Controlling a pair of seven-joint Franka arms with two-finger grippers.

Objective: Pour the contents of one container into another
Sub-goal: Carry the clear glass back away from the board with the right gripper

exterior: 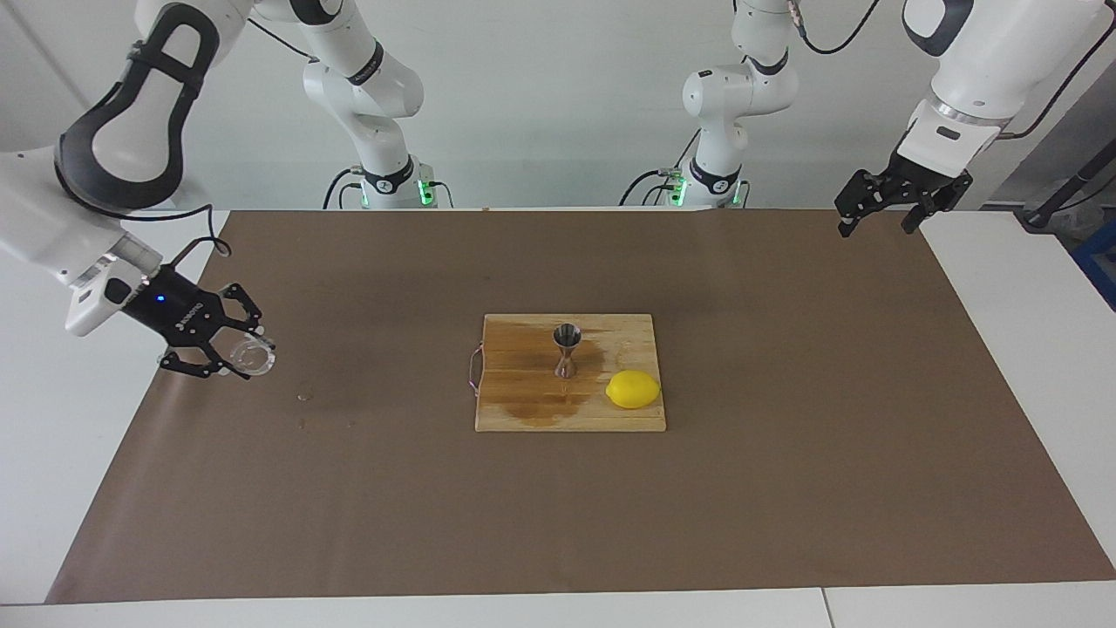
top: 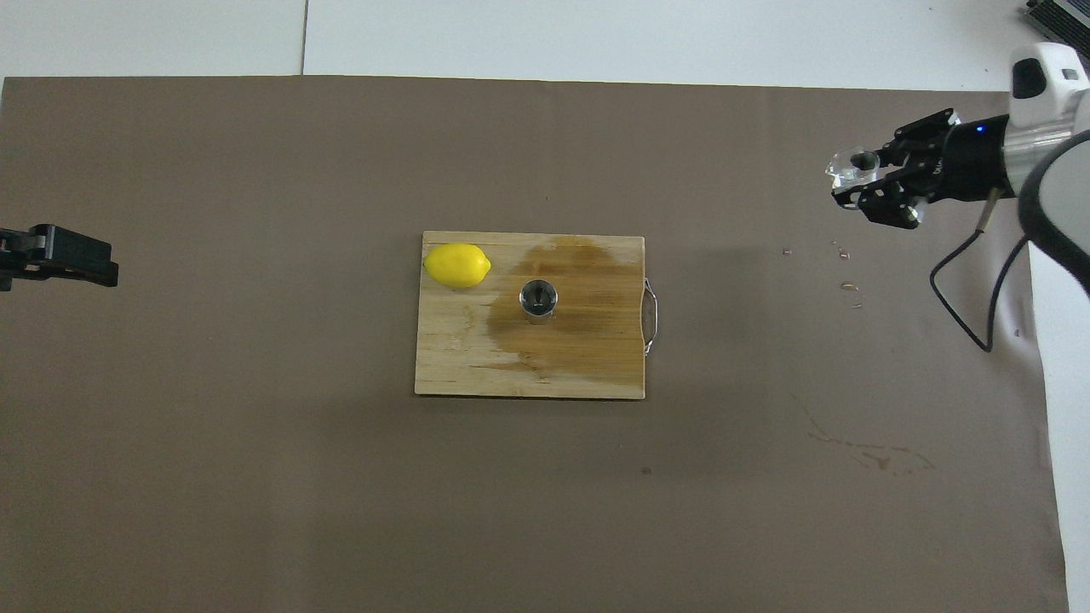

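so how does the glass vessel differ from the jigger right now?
The glass vessel is clear and squat; the jigger is grey steel, hourglass-shaped. The glass vessel is held in the right gripper over the brown mat at the right arm's end; the jigger stands upright on the stained cutting board beside the lemon. Both are small open containers.

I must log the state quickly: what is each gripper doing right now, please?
Right gripper: shut on the clear glass vessel, over the brown mat toward the right arm's end.
Left gripper: open, empty, waiting over the mat's left edge.
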